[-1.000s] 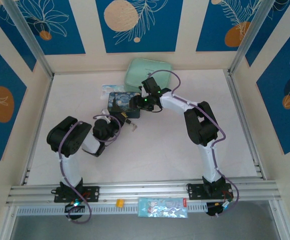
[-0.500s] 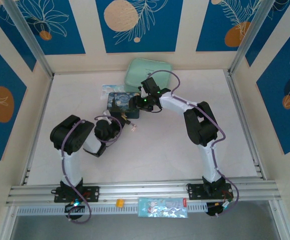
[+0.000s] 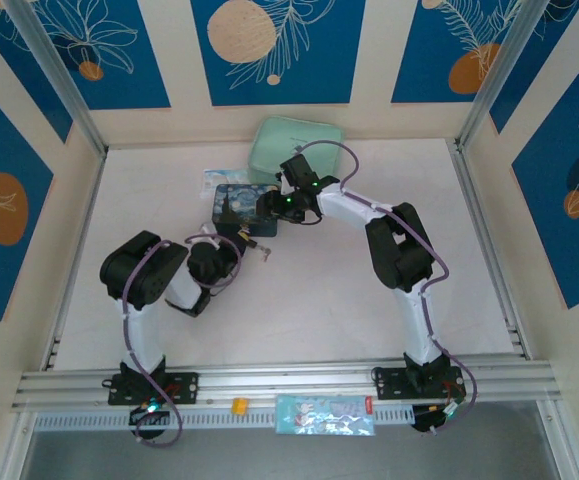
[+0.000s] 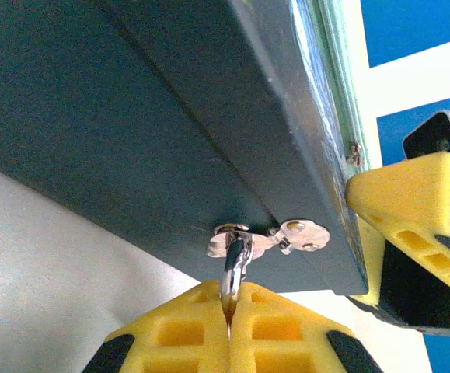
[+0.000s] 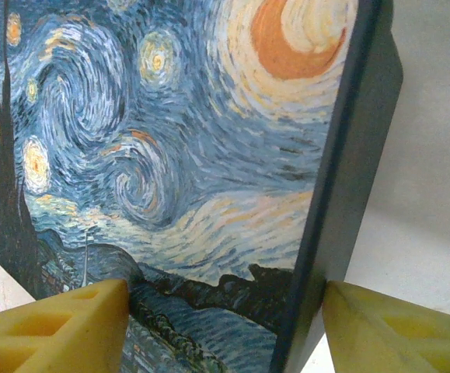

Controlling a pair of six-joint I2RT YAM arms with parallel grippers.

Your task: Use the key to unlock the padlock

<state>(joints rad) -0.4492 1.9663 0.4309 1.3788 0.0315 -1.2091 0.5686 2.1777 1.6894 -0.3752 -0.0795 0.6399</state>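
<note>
Pinching the ring of the key (image 4: 298, 233) between pads pressed tight together, the left gripper (image 4: 228, 301) sits just beside the tin (image 4: 131, 116) (the silvery ring is at the clasp on its dark side wall). The right gripper (image 5: 225, 315) clasps the swirl-painted tin, one yellow finger against each side.

Left wrist view: key (image 4: 302, 235) ring's lower end hidden betw. left pincer (image 4: 228, 307) pads; tin (image 4: 131, 116) cut by top & left edges. Top view: key small but visible.
</note>
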